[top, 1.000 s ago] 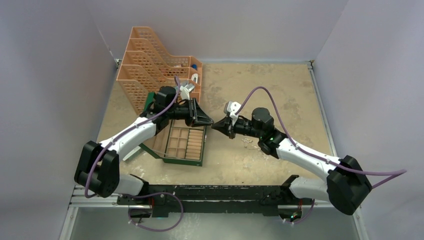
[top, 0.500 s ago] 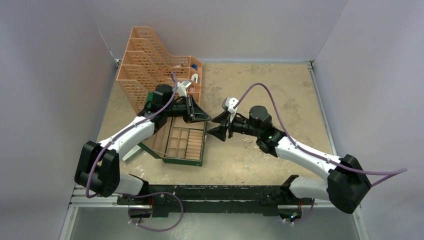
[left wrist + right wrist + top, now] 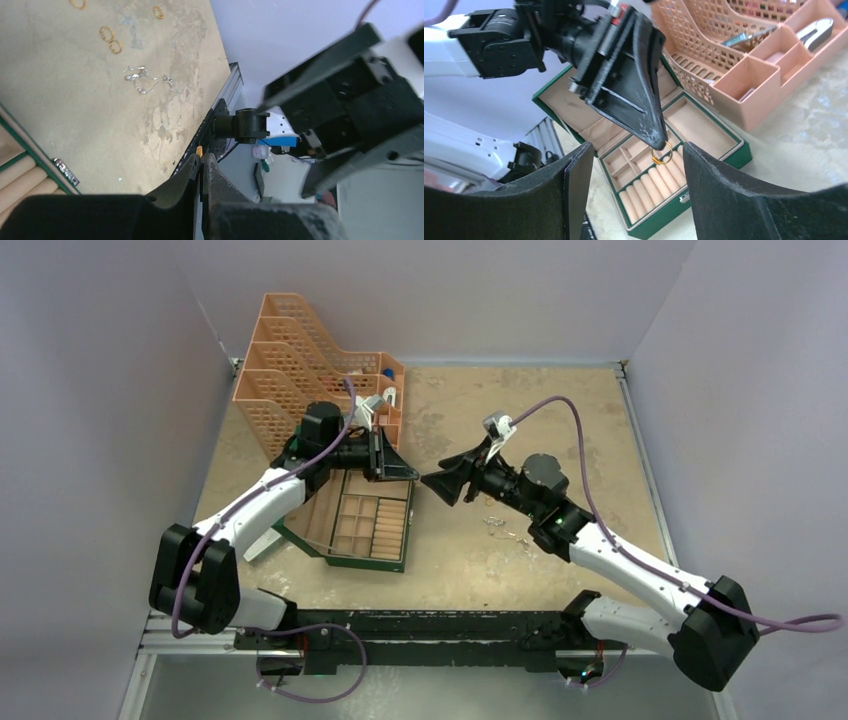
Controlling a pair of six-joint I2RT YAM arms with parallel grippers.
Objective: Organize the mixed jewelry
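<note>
Right of the green box (image 3: 365, 560) lie loose rings (image 3: 111, 40) and a chain (image 3: 150, 82).

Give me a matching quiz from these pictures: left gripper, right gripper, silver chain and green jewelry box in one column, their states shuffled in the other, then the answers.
Column one:
1. left gripper
2. right gripper
3. silver chain
4. green jewelry box

Column two:
A. lying loose on the table
B. jaws wide apart, nothing held
C. lid open, compartments showing
D. shut on a gold ring

Pairs: 1-D, 2-B, 3-A, 4-C.
</note>
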